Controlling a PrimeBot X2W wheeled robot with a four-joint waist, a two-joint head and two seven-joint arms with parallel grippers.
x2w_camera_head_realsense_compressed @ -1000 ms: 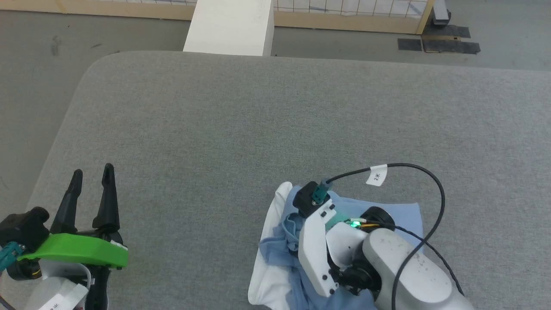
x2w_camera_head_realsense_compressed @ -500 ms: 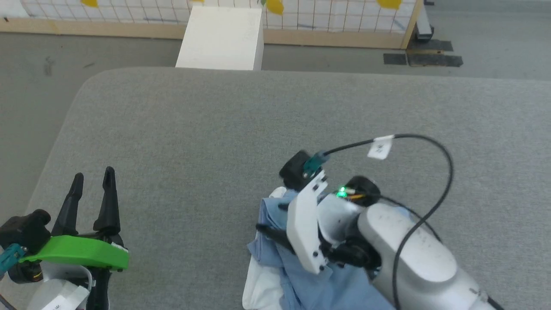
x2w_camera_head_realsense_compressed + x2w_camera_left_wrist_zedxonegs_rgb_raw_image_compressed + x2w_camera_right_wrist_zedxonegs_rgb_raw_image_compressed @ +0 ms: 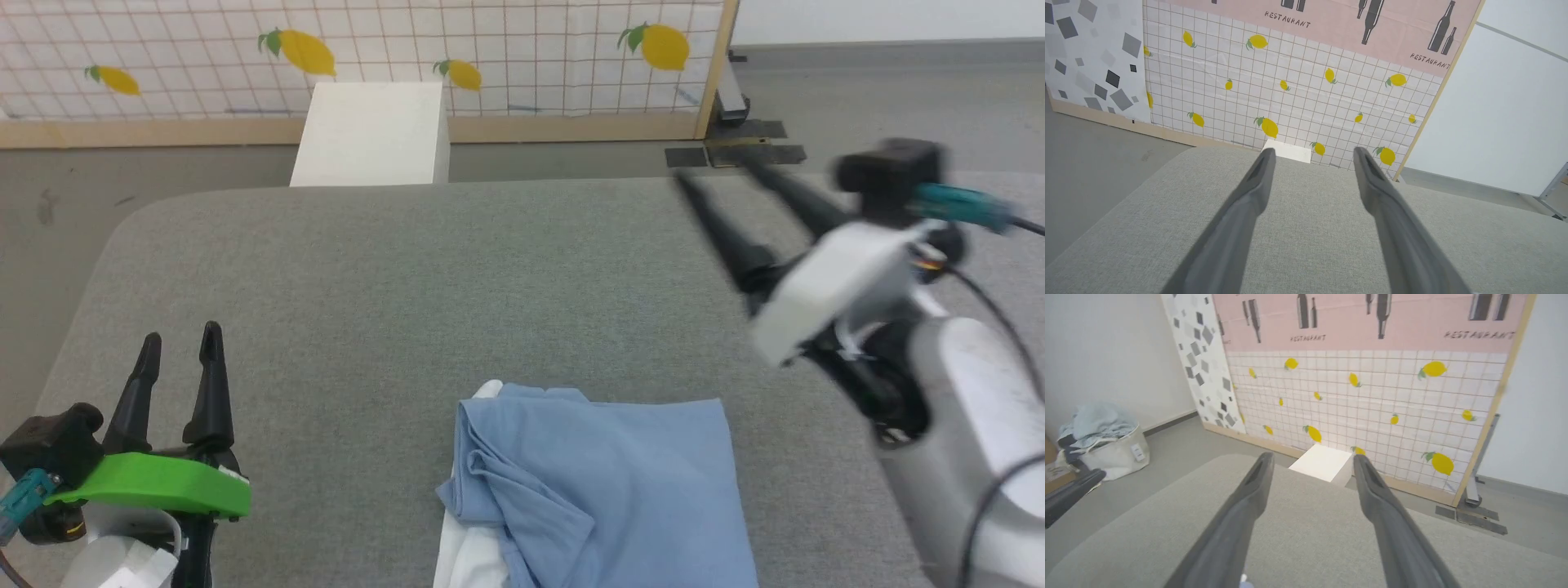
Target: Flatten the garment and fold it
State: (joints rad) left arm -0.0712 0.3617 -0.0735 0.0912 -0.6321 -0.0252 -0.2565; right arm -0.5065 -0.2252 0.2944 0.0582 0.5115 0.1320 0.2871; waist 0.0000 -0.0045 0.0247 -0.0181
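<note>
Shirt: the light-blue garment (image 3: 604, 482) lies on the grey table (image 3: 408, 269), at the near edge, low and centre in the head view.
Shape: a rough rectangle, smooth on its right half, bunched into creases on its left, with a strip of white cloth showing at the lower left.
Left gripper (image 3: 181, 335): low at the left, well apart from the shirt, fingers pointing away from the robot, spread and holding nothing. Its wrist view (image 3: 1313, 150) shows bare table between them.
Right gripper (image 3: 714, 173): up at the right, above the table and a bit blurred, fingers wide apart and slanting toward the far side. Nothing sits between them (image 3: 1311, 456).
Contact: neither gripper touches the shirt.
Background: a white box (image 3: 371, 135) stands on the floor past the table's far edge, against a lemon-print panel (image 3: 531, 65).
</note>
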